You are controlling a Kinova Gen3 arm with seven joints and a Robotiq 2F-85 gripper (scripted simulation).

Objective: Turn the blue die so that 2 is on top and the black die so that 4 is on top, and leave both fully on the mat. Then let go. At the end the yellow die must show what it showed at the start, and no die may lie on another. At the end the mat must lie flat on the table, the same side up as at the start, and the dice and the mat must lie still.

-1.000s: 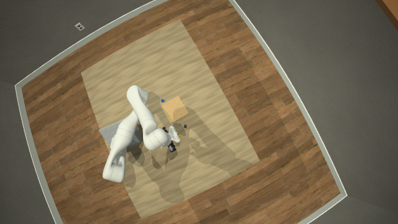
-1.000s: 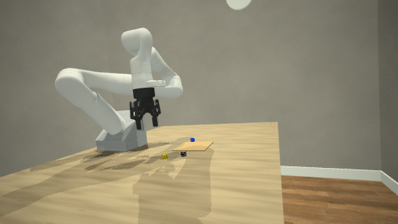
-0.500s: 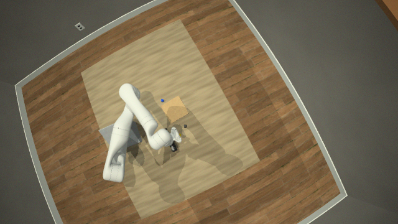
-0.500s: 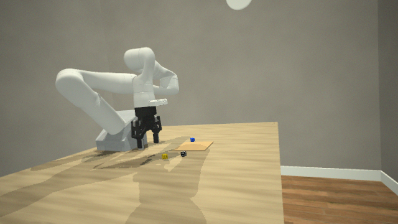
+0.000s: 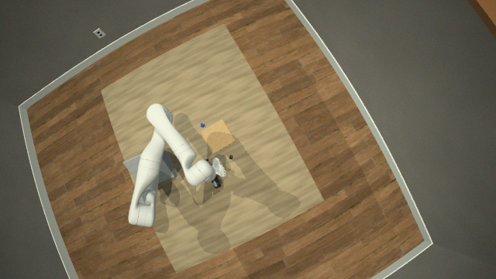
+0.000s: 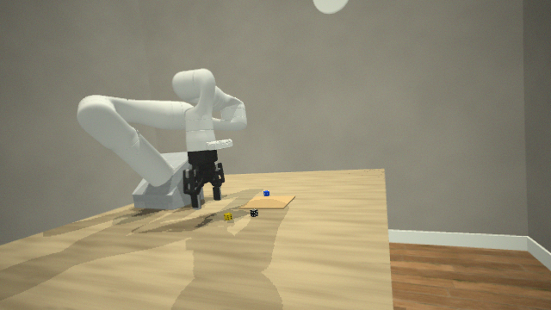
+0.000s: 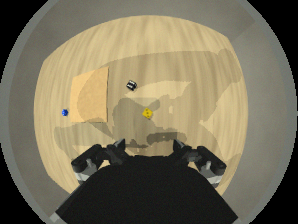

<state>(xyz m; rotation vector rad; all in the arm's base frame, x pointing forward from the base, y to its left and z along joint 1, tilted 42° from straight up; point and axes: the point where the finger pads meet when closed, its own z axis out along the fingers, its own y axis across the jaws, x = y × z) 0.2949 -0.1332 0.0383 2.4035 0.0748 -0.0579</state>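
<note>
Yellow die (image 5: 225,168) (image 6: 228,216) (image 7: 147,113) | seemingly just ahead of and below | open gripper (image 6: 207,204) (image 7: 149,144)

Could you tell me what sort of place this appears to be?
Probably a robotics lab or test room: a white robot arm stands on a large wooden table, inside plain grey walls, with small dice beside a thin mat.

Grey walls (image 5: 387,97) (image 6: 409,108) with pale skirting (image 5: 337,66) (image 6: 456,238) surround a brown plank floor (image 5: 318,128) (image 6: 465,275) and wood-grained table (image 5: 186,70) (image 6: 340,241) (image 7: 175,40).
</note>
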